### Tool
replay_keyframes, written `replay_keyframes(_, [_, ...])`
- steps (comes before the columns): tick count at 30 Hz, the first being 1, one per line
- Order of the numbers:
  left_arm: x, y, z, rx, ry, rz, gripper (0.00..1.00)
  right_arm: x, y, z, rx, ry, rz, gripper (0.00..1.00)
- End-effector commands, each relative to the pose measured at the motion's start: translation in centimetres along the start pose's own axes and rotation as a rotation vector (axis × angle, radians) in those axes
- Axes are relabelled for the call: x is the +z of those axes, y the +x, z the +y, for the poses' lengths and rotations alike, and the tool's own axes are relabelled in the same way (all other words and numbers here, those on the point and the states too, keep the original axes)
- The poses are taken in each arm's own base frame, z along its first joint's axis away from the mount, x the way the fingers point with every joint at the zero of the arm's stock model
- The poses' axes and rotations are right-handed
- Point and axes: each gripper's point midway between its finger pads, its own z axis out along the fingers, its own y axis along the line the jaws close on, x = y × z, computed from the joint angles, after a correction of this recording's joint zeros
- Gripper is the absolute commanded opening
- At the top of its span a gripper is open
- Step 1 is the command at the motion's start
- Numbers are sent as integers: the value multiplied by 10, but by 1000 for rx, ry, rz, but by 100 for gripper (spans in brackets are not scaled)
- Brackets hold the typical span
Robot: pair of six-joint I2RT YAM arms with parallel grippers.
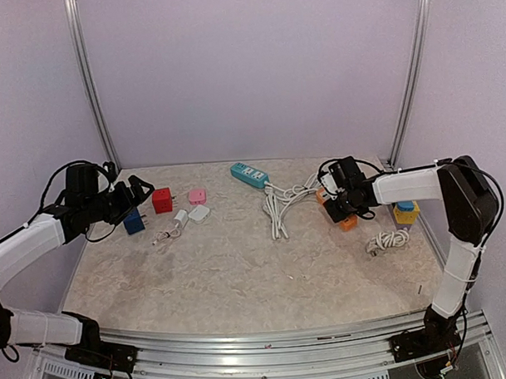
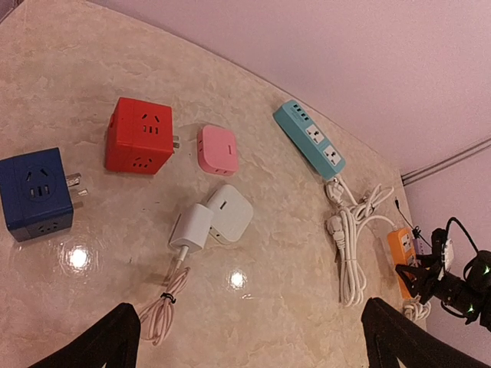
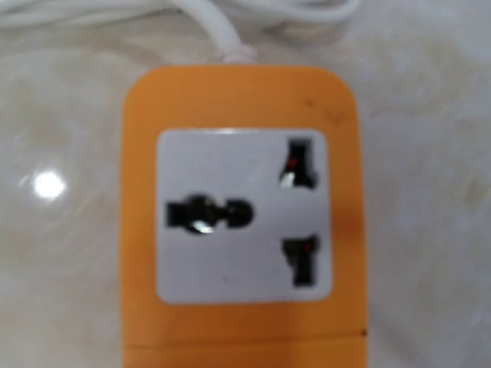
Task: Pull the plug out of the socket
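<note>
Right jaws: hanging directly over the orange power strip [image 1: 347,223] at the right of the surface [image 1: 239,265], seemingly lining up for a pull; I cannot tell how wide they are standing.
Socket [image 3: 244,215]: the one showing close up is lying face-up and empty.
Plug: hiding from me, probably under that arm.
Left jaws: gaping fully, gripping nothing, hovering near the red cube adapter [image 2: 138,136], out of the way.
</note>
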Motion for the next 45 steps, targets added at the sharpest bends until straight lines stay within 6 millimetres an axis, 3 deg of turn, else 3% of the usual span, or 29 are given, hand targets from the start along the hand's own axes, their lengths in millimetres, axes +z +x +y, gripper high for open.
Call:
replay_keyframes(1, [1,-1,-4,7,16,-5,99,11,-18,-32,-57,97,4,36])
replay_keyframes(5, [-2,-2,-6,10,19,-10,99,26,-20,-46,-52,124,30,37])
replay_keyframes(9, [-5,-1,-6,11,18,-13,99,38,-8,-44,-56,118,74,39])
replay_keyframes(13, [-8,-2,-7,16,22,-18,99,36,-1,-35,-23,65,69,41])
replay_keyframes(15, [-8,-3,-9,17,28,-20,99,32,-1,-33,0,52,62,51])
replay_keyframes(17, [-8,-4,-10,16,34,-21,99,29,-1,-35,19,57,65,72])
replay_keyframes(21, [-7,-2,-13,20,40,-18,99,11,-10,-37,51,45,35,81])
replay_keyframes(27, [-5,2,-17,29,52,-12,99,-40,-16,-28,70,-8,-12,83])
replay_keyframes(30, [-3,4,-20,35,59,-9,99,-66,-2,-16,80,-25,-7,83])
replay_keyframes(36, [5,11,-35,96,76,8,99,-93,50,-10,210,-29,48,84])
replay_keyframes(45, [17,23,-44,110,97,32,99,-103,102,-22,475,74,100,93])
